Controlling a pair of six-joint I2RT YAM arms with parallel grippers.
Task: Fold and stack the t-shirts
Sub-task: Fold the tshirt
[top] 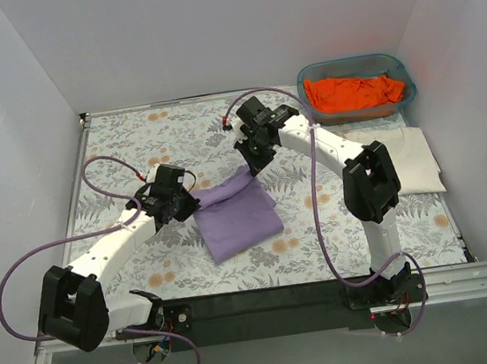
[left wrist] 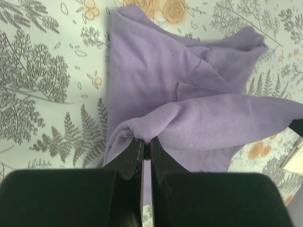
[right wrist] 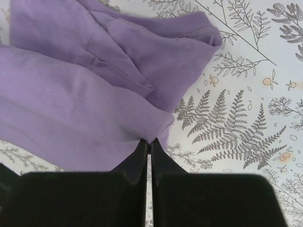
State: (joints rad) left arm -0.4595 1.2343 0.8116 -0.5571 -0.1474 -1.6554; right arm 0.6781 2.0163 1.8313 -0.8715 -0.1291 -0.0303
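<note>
Lavender t-shirt (top: 237, 218): lies partly folded near the middle of the table, on the floral tablecloth (top: 132, 142). Its far edge is lifted off the cloth and held between the two arms.

Left jaws: pressed together, pinching a bunched fold of the lavender t-shirt (left wrist: 189, 85) at its left far corner. In the left wrist view the cloth drapes away from the tips towards the right.

Right jaws: pressed together on the edge of the lavender t-shirt (right wrist: 94, 94) at its right far corner. Only a thin bit of cloth sits at the tips, so the hold looks slight, though the wrist view is too close to be sure how much is caught.

Left arm (top: 114, 251): reaches from the near left base towards the shirt's left side.

Right arm (top: 327, 141): bends over from the near right base to the shirt's far right corner.

Orange t-shirt (top: 352, 91): crumpled inside the teal basket (top: 398, 65) at the far right corner of the table.

Cream-white t-shirt (top: 410, 161): folded flat on the right side of the table, just in front of the basket and well apart from the lavender one.

Cables (top: 22, 262): purple, looping along both arms.
</note>
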